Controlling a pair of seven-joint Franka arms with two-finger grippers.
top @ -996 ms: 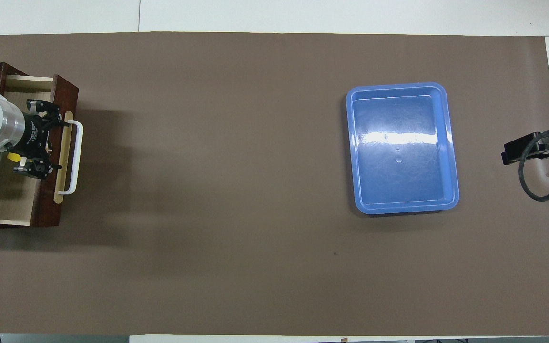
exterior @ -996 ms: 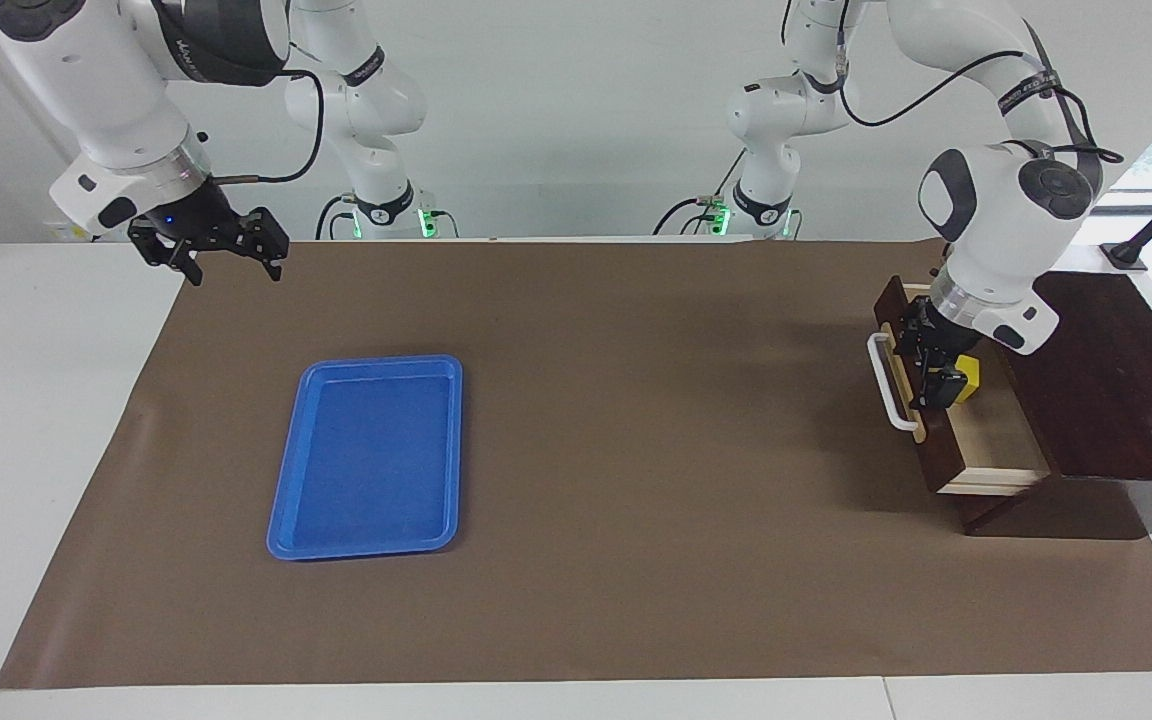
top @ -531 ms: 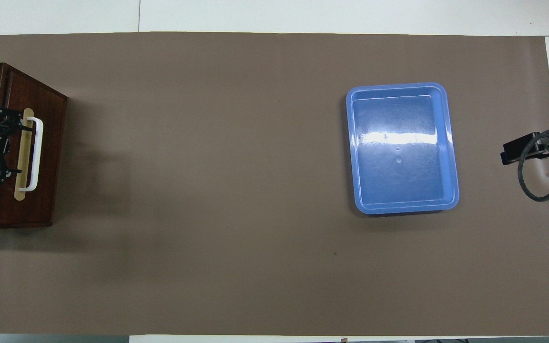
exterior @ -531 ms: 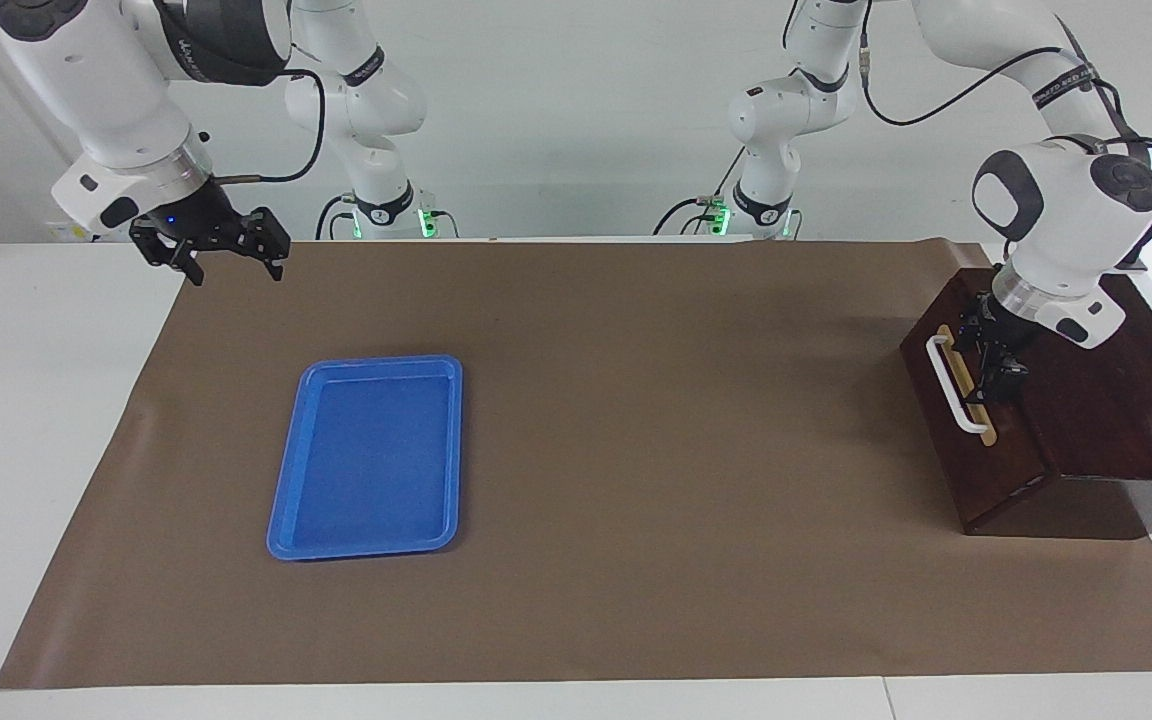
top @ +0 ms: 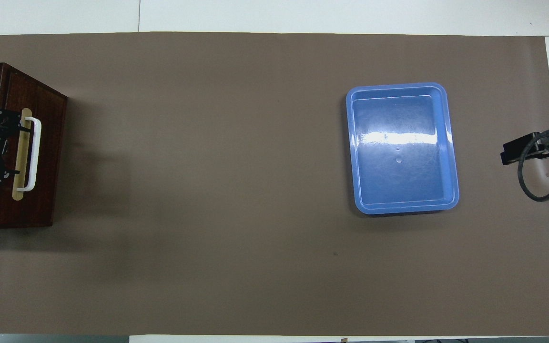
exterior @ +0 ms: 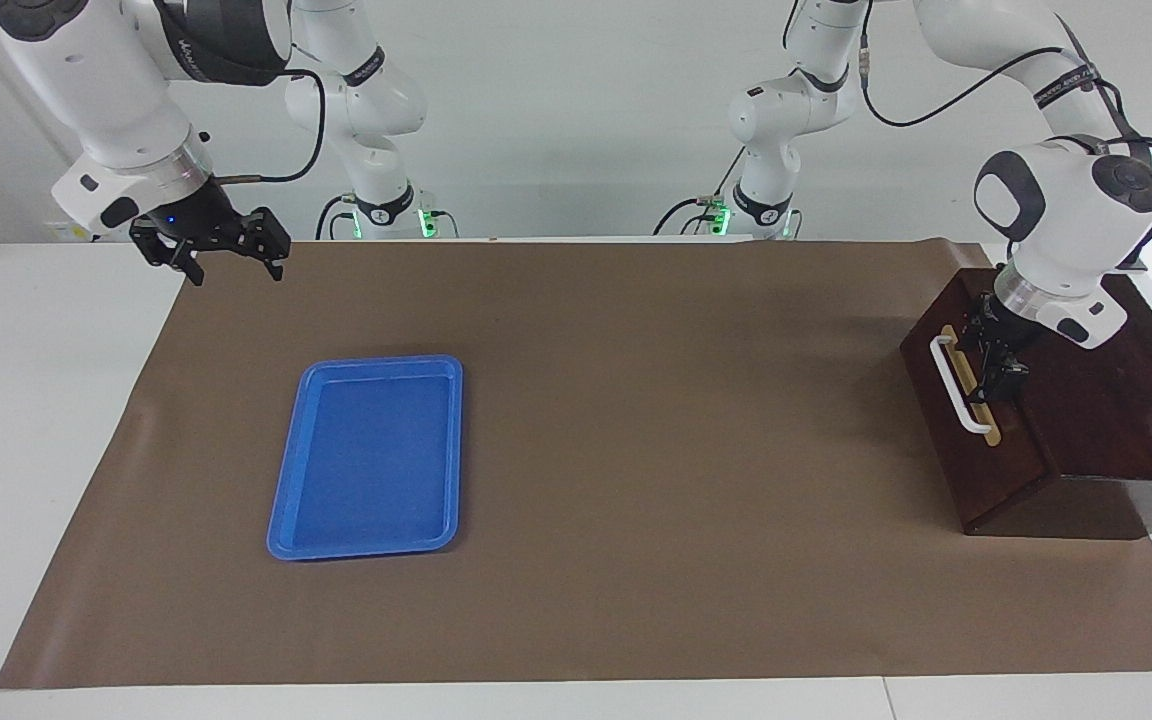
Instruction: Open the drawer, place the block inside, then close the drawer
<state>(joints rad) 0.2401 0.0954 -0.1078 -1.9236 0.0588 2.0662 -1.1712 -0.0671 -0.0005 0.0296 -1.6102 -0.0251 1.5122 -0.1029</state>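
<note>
Your brown paper mat covered the white table. On it, toward the left arm's end, sat the dark wooden cabinet, its drawer pushed fully in, white bar handle facing the table's middle. The blue plastic tray lay empty toward the right arm's end. Your left gripper sat at the drawer front's top edge, jaws released, grasping nothing. Your right gripper waited, also spread, over the mat's end edge. You could not see the block.

One drawer, one blue tray, two arms, two end effectors.
</note>
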